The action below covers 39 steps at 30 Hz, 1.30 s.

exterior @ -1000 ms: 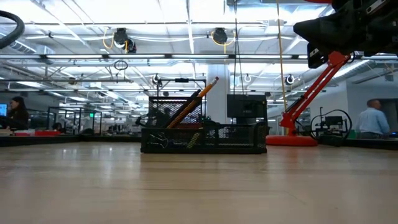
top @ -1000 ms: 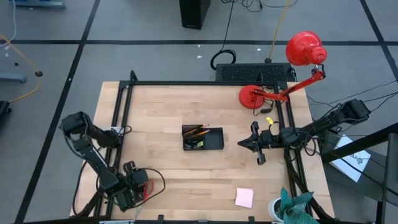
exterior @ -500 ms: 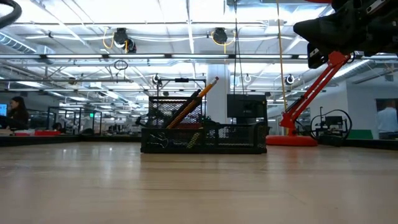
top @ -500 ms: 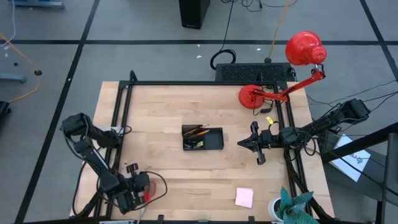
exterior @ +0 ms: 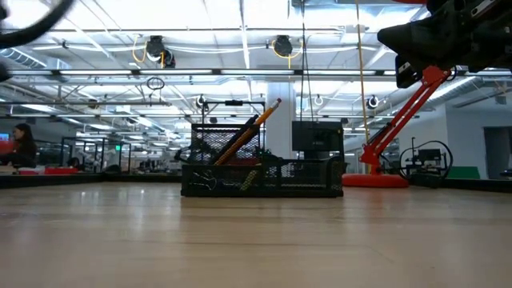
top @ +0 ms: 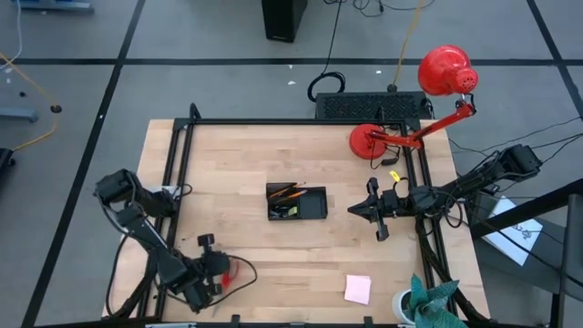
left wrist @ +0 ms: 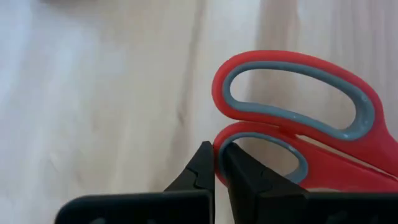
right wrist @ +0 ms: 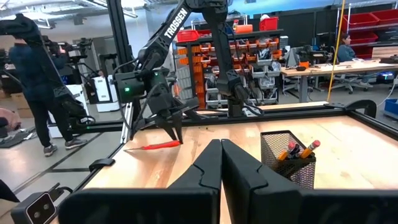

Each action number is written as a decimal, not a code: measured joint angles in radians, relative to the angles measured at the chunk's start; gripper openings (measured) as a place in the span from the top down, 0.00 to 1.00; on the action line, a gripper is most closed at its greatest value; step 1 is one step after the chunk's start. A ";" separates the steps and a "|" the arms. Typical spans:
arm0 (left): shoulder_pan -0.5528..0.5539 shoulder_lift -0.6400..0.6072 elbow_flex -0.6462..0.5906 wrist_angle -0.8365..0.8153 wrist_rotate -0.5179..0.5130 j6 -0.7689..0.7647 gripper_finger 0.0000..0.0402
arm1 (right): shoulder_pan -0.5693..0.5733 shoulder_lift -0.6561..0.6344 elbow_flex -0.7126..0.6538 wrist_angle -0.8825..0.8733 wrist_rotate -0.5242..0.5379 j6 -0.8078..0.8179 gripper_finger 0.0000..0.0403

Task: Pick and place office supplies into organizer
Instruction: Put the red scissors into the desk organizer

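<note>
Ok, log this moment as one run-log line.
left gripper: shut on red-handled scissors, front-left of table | right gripper: shut, idle right of organizer

Beyond the wooden table (top: 273, 155) lies a grey floor (top: 209, 36) crossed by dark tape lines. Past the waiting claw, a red desk lamp (top: 428, 100) stands beside a black slab (top: 373, 107). The hall behind is wide and bright, with ceiling strip lights (exterior: 240, 32), red-binned shelving (right wrist: 249, 46) and workbenches (right wrist: 329, 68), where a person (right wrist: 345, 43) sits.
</note>
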<state>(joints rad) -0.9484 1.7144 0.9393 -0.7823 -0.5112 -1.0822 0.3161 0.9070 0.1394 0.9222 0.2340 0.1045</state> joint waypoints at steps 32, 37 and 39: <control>0.716 -0.006 0.531 -0.042 -0.760 1.341 0.95 | 0.000 0.000 0.000 0.000 -0.004 0.007 1.00; 0.766 -0.006 0.486 0.222 -0.701 1.537 0.95 | 0.000 0.000 0.000 0.000 -0.004 0.007 1.00; 0.783 -0.006 0.454 0.348 -0.681 1.627 0.95 | 0.000 0.000 0.000 0.000 -0.004 0.007 1.00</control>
<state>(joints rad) -0.1658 1.7088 1.3930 -0.4347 -1.1924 0.5449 0.3164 0.9070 0.1394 0.9218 0.2302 0.1120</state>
